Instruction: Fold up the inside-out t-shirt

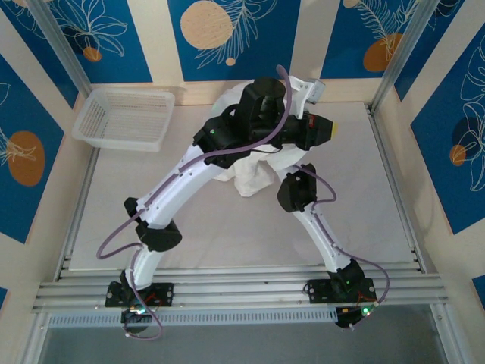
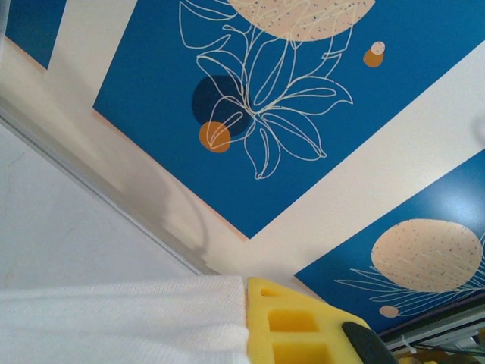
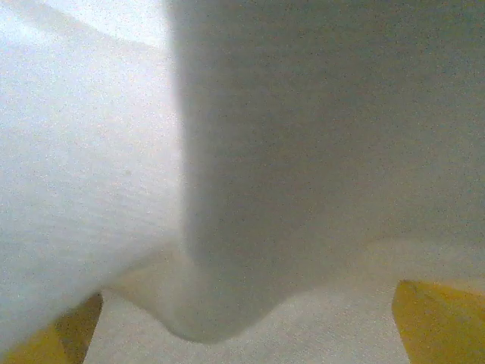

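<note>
White t-shirt [image 1: 254, 178] hung right of the basket [image 1: 132, 92] — left gripper [image 2: 254, 334] pinched it shut, right gripper [image 3: 242, 326] gaped, holding nothing. You needed a deep, square hem grip.

T-shirt [image 1: 254, 180] centre of table [image 1: 189, 224]; basket [image 1: 125, 117] far-left.

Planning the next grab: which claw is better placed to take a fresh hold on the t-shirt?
Right, probably. The right claw stands open with the t-shirt hanging between its fingers, so it need only close. The left claw is shut, apparently gripping the t-shirt.
</note>
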